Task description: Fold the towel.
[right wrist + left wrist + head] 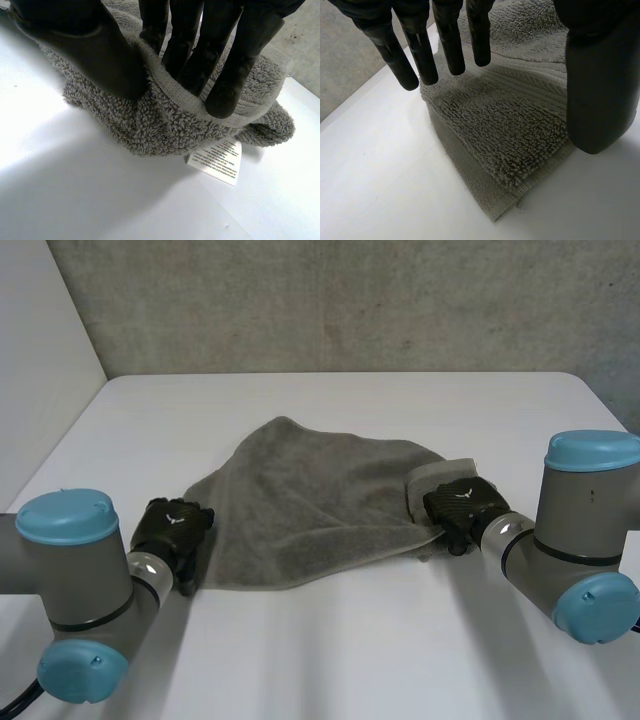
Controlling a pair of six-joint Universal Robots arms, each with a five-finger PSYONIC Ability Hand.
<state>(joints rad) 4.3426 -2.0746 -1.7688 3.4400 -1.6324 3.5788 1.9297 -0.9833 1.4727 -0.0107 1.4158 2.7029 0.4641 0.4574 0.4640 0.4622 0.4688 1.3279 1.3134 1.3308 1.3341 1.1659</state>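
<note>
Evidently pinching the grey towel (310, 505) at its frame-right corner in right hand (462, 508) fingers (225, 75), for lifting. Holding left hand (172, 530) fingers (422, 55) wide above the lower-left corner.

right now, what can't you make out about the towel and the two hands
Head view: the backs of the left hand and right hand hide their fingers and the towel corners under them.
Right wrist view: the label print is too small to read, and the towel covers part of it.
Left wrist view: the hand's fingers hide the towel's far part.
</note>
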